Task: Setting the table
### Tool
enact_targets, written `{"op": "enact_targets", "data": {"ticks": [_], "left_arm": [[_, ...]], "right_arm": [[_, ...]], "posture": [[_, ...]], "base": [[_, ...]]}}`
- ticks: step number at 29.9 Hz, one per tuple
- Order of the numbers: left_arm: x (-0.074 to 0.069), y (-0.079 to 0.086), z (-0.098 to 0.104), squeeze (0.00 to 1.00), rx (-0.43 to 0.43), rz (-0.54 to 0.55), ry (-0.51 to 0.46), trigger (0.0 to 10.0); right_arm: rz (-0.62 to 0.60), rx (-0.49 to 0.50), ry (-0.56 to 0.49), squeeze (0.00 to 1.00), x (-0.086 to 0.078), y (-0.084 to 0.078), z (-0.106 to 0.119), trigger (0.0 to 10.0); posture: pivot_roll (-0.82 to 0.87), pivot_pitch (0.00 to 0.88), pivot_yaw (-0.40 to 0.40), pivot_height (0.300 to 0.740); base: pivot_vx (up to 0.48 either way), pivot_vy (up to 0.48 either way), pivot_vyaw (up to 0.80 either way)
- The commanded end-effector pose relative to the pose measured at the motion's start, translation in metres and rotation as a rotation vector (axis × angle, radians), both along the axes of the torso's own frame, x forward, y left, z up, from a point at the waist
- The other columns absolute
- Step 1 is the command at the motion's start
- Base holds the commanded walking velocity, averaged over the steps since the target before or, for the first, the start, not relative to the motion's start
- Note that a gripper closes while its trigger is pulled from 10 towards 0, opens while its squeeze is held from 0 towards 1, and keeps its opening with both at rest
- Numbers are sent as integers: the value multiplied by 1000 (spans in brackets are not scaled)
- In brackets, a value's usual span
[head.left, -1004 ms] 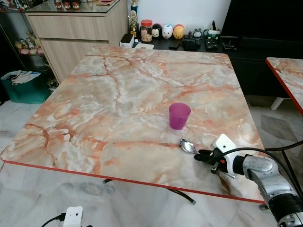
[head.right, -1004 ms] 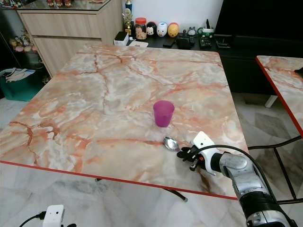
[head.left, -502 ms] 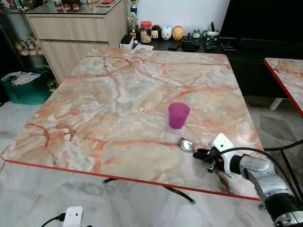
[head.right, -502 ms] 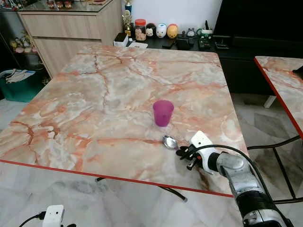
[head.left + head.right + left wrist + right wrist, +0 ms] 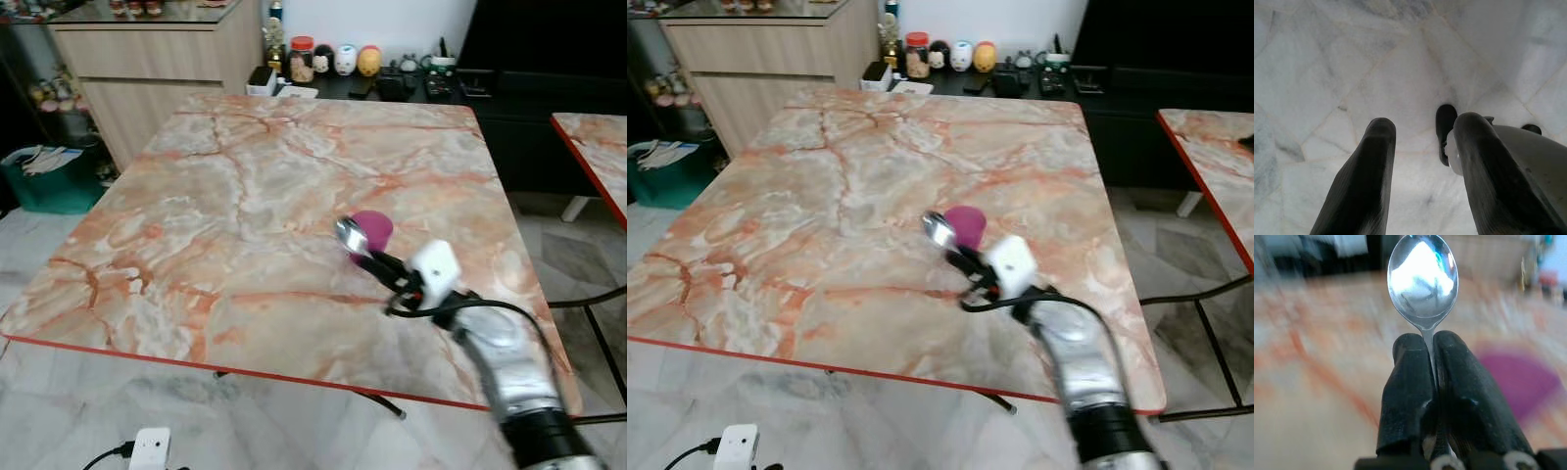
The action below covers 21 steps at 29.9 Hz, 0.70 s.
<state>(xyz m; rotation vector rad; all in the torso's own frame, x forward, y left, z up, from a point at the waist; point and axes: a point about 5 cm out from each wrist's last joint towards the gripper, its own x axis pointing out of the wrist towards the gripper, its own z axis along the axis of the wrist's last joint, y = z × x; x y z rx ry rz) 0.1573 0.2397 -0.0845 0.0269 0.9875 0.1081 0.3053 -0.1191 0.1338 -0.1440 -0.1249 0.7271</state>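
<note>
My right gripper (image 5: 384, 267) is shut on the handle of a silver spoon (image 5: 349, 235) and holds it up above the marble table (image 5: 245, 186), bowl pointing to the left. In the right wrist view the spoon (image 5: 1422, 281) stands up between the two black fingers (image 5: 1405, 382). A purple cup (image 5: 375, 227) stands upright on the table just behind the spoon's bowl, partly hidden by it. The cup (image 5: 1520, 382) is a blurred purple patch beside the fingers in the wrist view. My left gripper (image 5: 1422, 161) hangs open over the pale floor.
A black low cabinet (image 5: 509, 98) with small figurines and jars (image 5: 333, 61) runs behind the table. A wooden cabinet (image 5: 147, 69) stands at the back left, a teal bin (image 5: 49, 181) beside it. A second marble table (image 5: 598, 147) is at the right.
My right gripper has lifted the spoon off the table near the front right edge and carried it up and to the left, in front of the purple cup.
</note>
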Motion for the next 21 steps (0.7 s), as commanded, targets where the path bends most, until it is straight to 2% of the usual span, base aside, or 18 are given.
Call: {"op": "enact_targets", "data": {"ticks": [1, 3, 5, 8, 9, 11, 15, 21], "left_arm": [[-5, 1, -2, 0, 10, -17, 25, 10000], [-4, 1, -2, 0, 11, -13, 21, 10000], [-3, -1, -2, 0, 14, -9, 14, 10000], [-1, -3, -1, 0, 10, 0, 6, 10000], [-1, -3, -1, 0, 10, 0, 6, 10000], [1, -6, -1, 0, 7, 0, 3, 10000], [4, -10, -1, 0, -1, 4, -5, 10000], [11, -19, 0, 0, -21, 23, -25, 10000]], "right_arm": [[-52, 43, -92, 0, 1, 3, 17, 10000], [-148, 108, -137, 0, 4, 3, 23, 10000], [-321, 190, -176, 0, 8, -8, 27, 10000], [-423, 157, -216, 0, 7, -25, 26, 10000], [-423, 157, -216, 0, 7, -25, 26, 10000], [-560, 174, -226, 0, 8, -52, 26, 10000], [-645, 170, -213, 0, 11, -71, 23, 10000], [-710, 169, -208, 0, 15, -84, 20, 10000]], "posture": [[-48, 0, 14, 740], [-51, 0, 12, 740], [-52, 0, 2, 740], [-64, 0, -6, 740], [-64, 0, -6, 740], [-76, 0, -17, 740], [-92, 0, -32, 740], [-85, 0, -67, 740]], "base": [[0, 0, 0], [0, 0, 0], [0, 0, 0], [0, 0, 0], [0, 0, 0], [0, 0, 0], [0, 0, 0], [0, 0, 0]]}}
